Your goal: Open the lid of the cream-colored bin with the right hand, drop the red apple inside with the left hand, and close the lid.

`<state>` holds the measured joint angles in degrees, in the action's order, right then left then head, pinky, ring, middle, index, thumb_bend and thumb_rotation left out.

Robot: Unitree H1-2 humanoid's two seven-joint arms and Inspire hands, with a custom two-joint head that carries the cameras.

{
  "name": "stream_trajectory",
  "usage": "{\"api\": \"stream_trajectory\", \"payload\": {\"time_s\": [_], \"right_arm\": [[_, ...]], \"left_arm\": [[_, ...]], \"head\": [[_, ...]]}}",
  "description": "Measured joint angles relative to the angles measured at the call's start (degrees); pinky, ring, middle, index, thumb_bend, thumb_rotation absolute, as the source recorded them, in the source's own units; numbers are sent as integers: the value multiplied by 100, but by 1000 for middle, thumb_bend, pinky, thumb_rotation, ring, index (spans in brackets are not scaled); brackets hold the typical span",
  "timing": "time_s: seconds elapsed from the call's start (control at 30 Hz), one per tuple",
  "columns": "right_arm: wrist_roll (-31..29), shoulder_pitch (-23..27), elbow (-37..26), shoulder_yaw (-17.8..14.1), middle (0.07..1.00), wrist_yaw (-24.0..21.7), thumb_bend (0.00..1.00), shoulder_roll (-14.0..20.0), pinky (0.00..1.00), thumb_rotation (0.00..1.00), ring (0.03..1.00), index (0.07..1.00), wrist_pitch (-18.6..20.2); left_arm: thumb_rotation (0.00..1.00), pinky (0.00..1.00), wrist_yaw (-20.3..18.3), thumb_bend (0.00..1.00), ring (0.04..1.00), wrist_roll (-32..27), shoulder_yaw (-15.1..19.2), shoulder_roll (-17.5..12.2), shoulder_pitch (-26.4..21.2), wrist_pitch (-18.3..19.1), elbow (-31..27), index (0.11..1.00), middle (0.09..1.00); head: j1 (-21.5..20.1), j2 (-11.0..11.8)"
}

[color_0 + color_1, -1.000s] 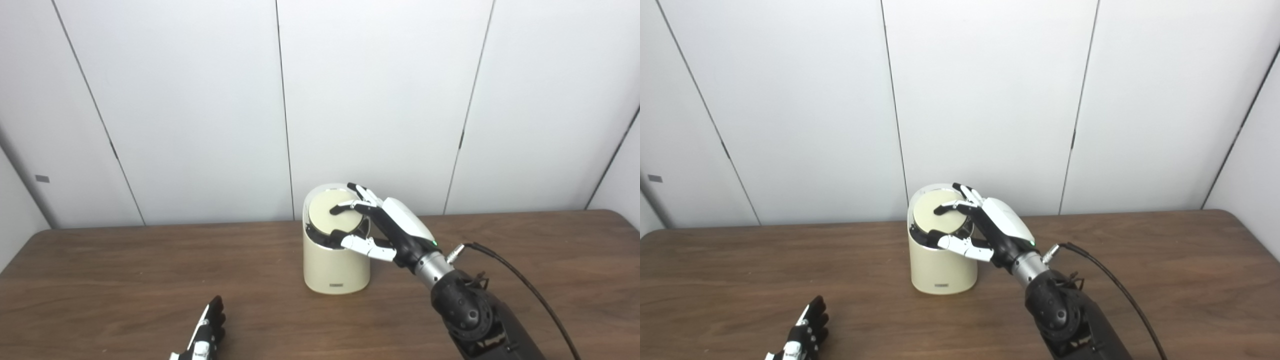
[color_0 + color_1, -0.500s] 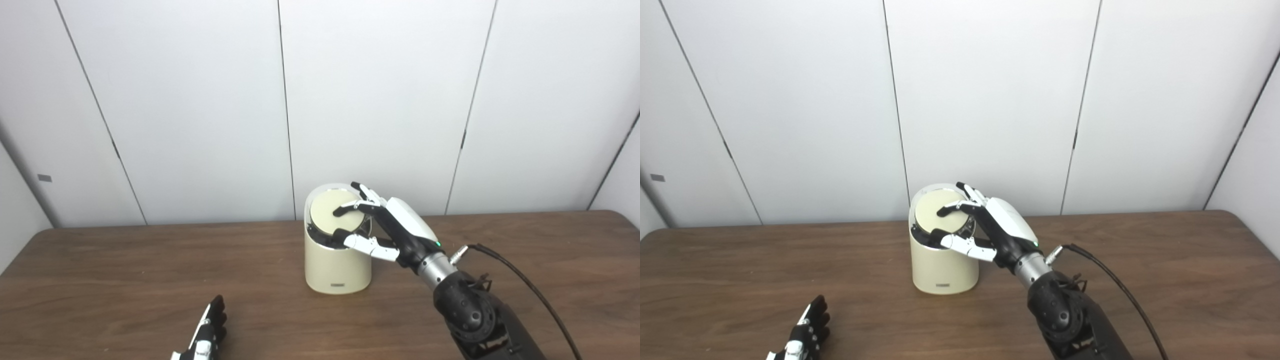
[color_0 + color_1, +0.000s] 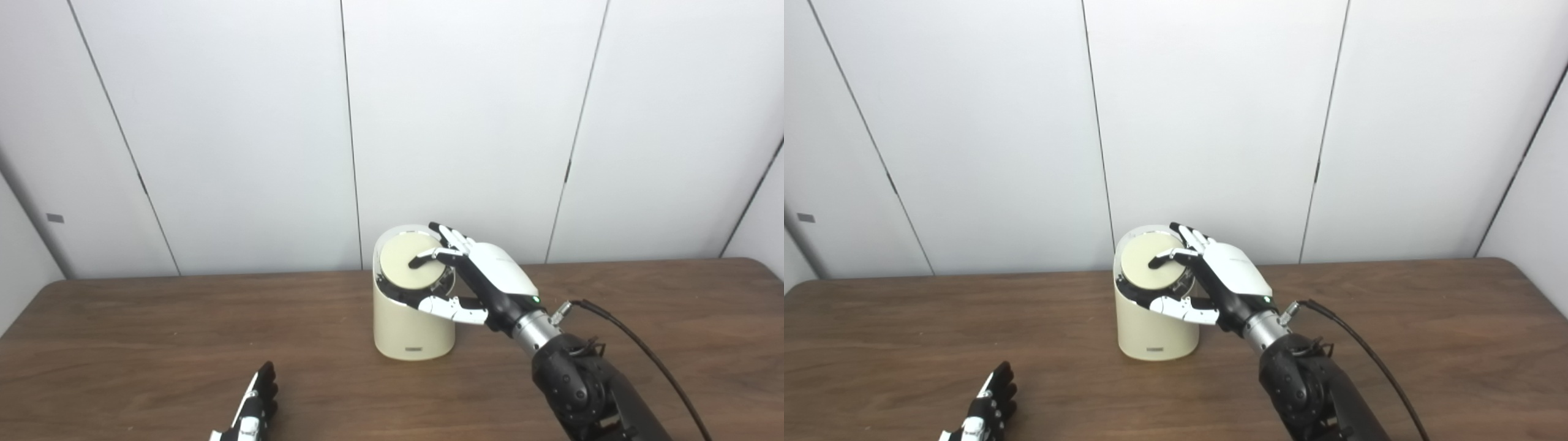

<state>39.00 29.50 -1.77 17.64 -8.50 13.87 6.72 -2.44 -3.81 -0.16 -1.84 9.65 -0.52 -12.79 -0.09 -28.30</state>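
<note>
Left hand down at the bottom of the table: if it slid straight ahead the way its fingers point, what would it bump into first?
Probably nothing on the table. The left hand points up and slightly right, passing left of the cream-colored bin, so the white wall comes first, though depth is hard to judge.

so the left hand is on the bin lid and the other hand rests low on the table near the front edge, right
Not quite: it is the right hand on the lid of the cream-colored bin, as the left eye view shows. The left hand is the one resting low on the table near the front edge.
</note>
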Motion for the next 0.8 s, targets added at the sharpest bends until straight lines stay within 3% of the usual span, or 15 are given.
{"api": "stream_trajectory", "payload": {"time_s": [0.23,0.8], "right_arm": [[342,4,-60,105,1000,20,539,74,1000,872,1000,703,-124],[1448,63,-184,378,1000,120,559,448,1000,954,1000,707,-727]], "left_arm": [[1000,1000,0,608,1000,-7,1,3,0,18,-6,1000,1000],[1000,1000,39,628,1000,-30,2,37,-2,158,-84,1000,1000]], "head": [[18,-26],[26,-70]]}}
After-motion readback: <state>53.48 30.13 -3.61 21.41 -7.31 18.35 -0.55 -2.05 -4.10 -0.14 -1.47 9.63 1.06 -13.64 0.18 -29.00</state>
